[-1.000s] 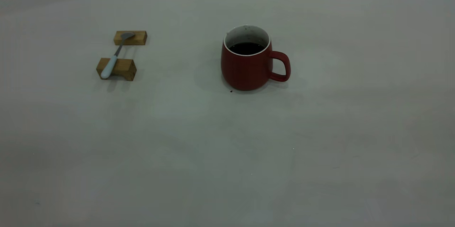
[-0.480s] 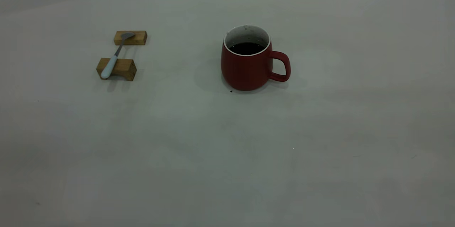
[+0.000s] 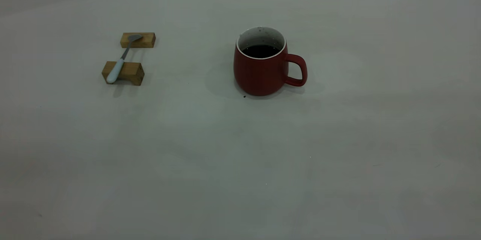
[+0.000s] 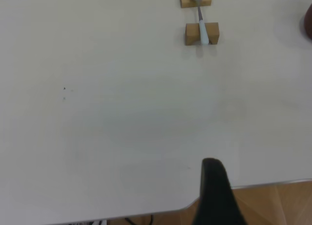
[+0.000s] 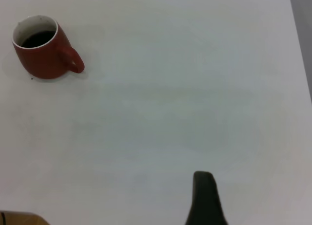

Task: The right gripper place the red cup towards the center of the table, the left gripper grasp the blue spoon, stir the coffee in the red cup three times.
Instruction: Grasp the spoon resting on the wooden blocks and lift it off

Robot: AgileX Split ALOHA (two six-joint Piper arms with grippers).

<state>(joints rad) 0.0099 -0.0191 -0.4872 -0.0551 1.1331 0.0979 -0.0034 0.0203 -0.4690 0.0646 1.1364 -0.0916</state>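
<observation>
The red cup (image 3: 259, 74) stands upright near the middle of the table (image 3: 240, 157), handle toward the right, with dark coffee (image 3: 260, 50) inside. The blue spoon (image 3: 119, 63) lies bridged across two wooden blocks at the left. Neither gripper appears in the exterior view. In the left wrist view my left gripper (image 4: 210, 162) shows as one dark tip, open and empty, over the table's edge, far from the blue spoon (image 4: 202, 28). In the right wrist view my right gripper (image 5: 203, 175) is likewise open and empty, far from the red cup (image 5: 41, 59) and its coffee (image 5: 38, 38).
Two tan wooden blocks (image 3: 138, 40) (image 3: 129, 71) carry the spoon. A tiny dark speck (image 3: 244, 96) lies by the cup's base. Beyond the table's edge, wooden floor (image 4: 273, 205) shows in the left wrist view.
</observation>
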